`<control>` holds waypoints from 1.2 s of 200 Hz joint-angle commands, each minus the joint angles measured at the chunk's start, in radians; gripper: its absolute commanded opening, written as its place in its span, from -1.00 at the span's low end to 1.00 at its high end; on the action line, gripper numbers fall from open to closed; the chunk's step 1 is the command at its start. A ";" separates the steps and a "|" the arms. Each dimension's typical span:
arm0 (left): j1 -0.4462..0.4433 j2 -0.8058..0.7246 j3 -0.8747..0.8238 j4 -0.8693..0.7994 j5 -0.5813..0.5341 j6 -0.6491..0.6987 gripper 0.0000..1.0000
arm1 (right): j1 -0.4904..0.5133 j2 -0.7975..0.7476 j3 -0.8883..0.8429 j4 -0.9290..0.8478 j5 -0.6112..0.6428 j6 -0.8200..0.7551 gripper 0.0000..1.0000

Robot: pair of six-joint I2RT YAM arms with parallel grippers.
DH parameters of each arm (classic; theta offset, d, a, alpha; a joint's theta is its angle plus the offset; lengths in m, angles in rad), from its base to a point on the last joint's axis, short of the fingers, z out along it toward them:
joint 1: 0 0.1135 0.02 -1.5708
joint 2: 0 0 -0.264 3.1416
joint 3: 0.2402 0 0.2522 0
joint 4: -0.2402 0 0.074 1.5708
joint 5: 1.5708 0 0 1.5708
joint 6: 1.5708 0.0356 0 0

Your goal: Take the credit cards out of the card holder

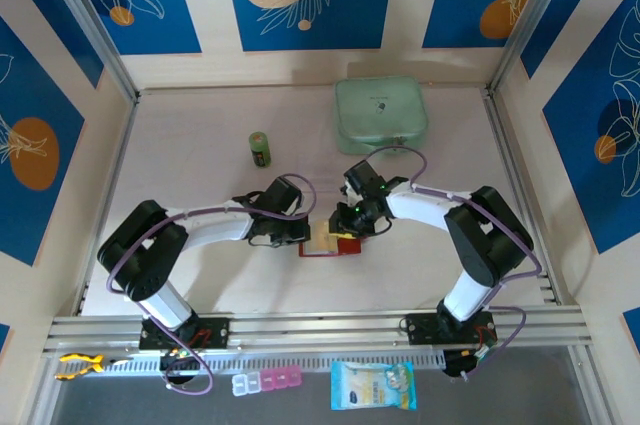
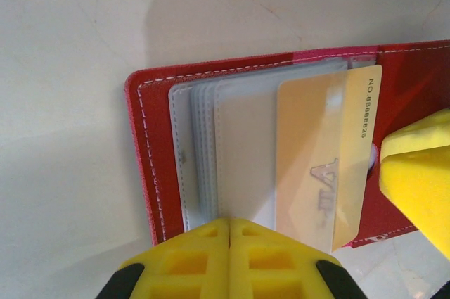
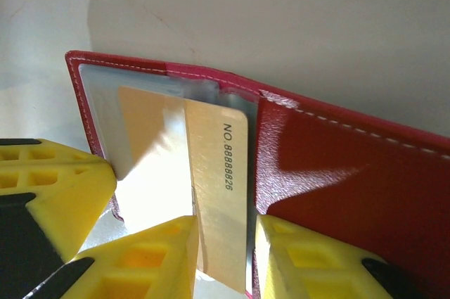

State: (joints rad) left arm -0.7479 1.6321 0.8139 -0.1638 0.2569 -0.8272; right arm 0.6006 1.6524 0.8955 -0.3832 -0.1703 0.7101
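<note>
- Yellow fingers [image 3: 151,260] of the right gripper [image 3: 225,227] stood apart, one on each side of the bare end of a tan credit card [image 3: 219,158]. I could not tell if they pressed on its edges.
- This credit card carried the print NO.8888826 along its free end. Its other part sat inside one of the clear pockets [image 3: 102,112] and showed through the plastic.
- On the left gripper [image 2: 228,227] the two fingers were closed together with no gap, at the near edge of the stack of clear pockets. I could not tell if a sheet was pinched between them.
- One finger of the right gripper was just beside the free end of the card in the left wrist view.
- Under both grippers the card holder [image 2: 149,151], red with white stitching, lay open and flat on the pale table [image 2: 70,32]. From above it was between the two grippers, near the middle of the table.
- Further away, a mint green case [image 1: 381,115] lay at the far side, well apart from the card holder.
- To the left of that case stood a small green cylinder [image 1: 260,148].
- In front of the arm bases lay a pale blue packet [image 1: 372,385], and a pink and white pill box [image 1: 267,382] was beside it.
</note>
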 commanded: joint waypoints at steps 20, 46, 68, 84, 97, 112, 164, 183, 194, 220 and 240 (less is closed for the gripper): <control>0.013 0.011 -0.057 -0.056 -0.016 0.025 -1.00 | -0.008 -0.024 -0.028 -0.017 0.002 -0.003 -0.39; 0.018 -0.011 -0.082 -0.058 -0.008 0.026 -1.00 | 0.009 -0.019 -0.053 0.003 -0.010 0.018 -0.32; 0.019 -0.033 -0.107 -0.063 -0.001 0.027 -1.00 | 0.033 -0.023 -0.079 0.033 -0.025 0.045 -0.28; 0.021 -0.055 -0.125 -0.066 0.001 0.025 -1.00 | 0.056 -0.026 -0.095 0.062 -0.040 0.071 -0.25; 0.024 -0.075 -0.136 -0.074 -0.001 0.026 -1.00 | 0.076 -0.025 -0.103 0.078 -0.044 0.092 -0.23; 0.024 -0.104 -0.145 -0.092 -0.002 0.025 -1.00 | 0.103 -0.025 -0.107 0.092 -0.042 0.113 -0.22; 0.025 -0.242 -0.205 -0.174 -0.020 0.025 -1.00 | 0.154 -0.052 -0.095 0.069 -0.011 0.140 -0.18; 0.031 -0.267 -0.183 -0.189 -0.025 0.028 -1.00 | 0.149 -0.067 -0.087 0.050 0.003 0.144 -0.18; 0.031 -0.268 -0.157 -0.192 -0.023 0.031 -0.99 | 0.147 -0.075 -0.089 0.063 -0.013 0.143 -0.19; 0.031 -0.249 -0.100 -0.158 0.012 0.031 -1.00 | 0.139 -0.090 -0.104 0.119 -0.070 0.150 -0.27; 0.031 -0.215 -0.069 -0.118 0.049 0.027 -1.00 | 0.131 -0.098 -0.130 0.181 -0.109 0.162 -0.36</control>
State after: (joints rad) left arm -0.7265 1.3849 0.6899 -0.3183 0.2604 -0.8124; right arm 0.7414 1.5833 0.7994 -0.2626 -0.2081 0.8501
